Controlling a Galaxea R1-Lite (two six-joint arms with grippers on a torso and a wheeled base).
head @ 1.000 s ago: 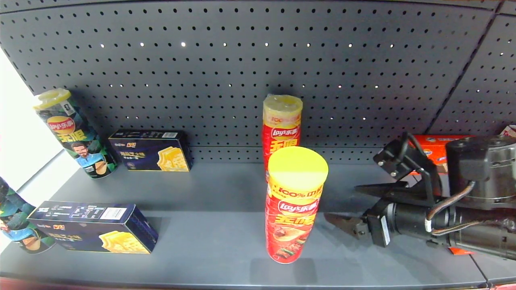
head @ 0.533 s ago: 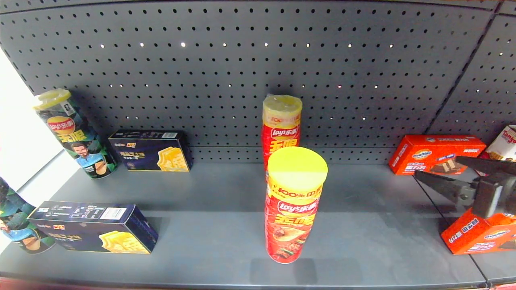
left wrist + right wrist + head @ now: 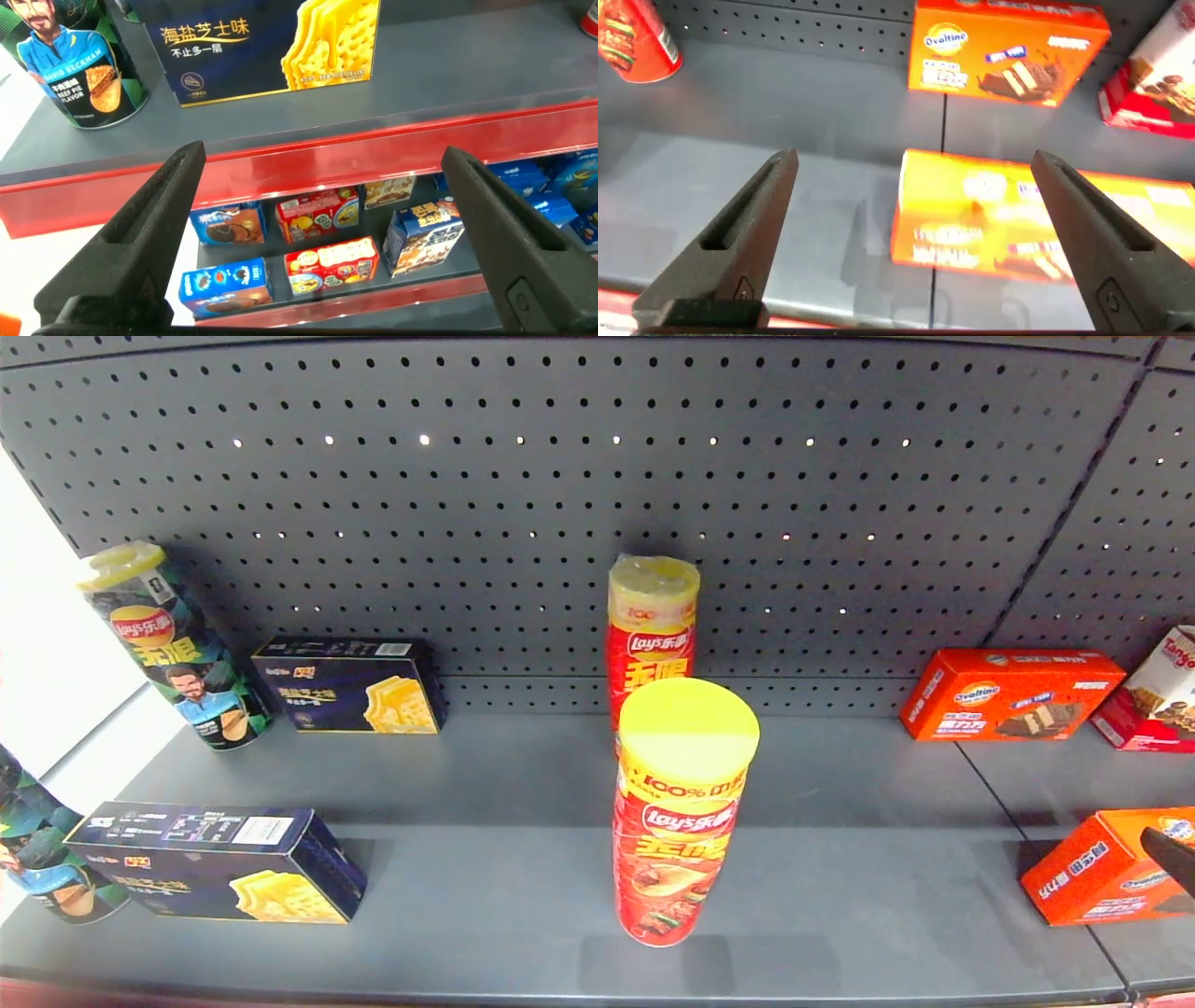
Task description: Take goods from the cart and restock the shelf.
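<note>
A red chips can [image 3: 684, 812] with a yellow lid stands upright at the front middle of the grey shelf [image 3: 485, 803]. A second red can [image 3: 653, 625] stands behind it by the pegboard. My right gripper [image 3: 915, 247] is open and holds nothing. It hovers at the shelf's front right over an orange box [image 3: 1008, 219], and one dark fingertip [image 3: 1173, 855] shows at that box in the head view. My left gripper [image 3: 327, 252] is open and holds nothing, in front of the shelf's red front edge [image 3: 308, 154], below a dark blue cracker box [image 3: 266, 42].
Two dark green cans [image 3: 173, 644] [image 3: 42, 859] and two dark blue boxes [image 3: 350, 683] [image 3: 219, 861] fill the shelf's left side. Orange boxes [image 3: 1008, 693] [image 3: 1097, 877] and a red-white box [image 3: 1158, 695] sit at the right. A lower shelf holds several small packs [image 3: 318, 252].
My right arm has drawn back to the right, from beside the front red can to the view's right edge. The cans and boxes have stayed put.
</note>
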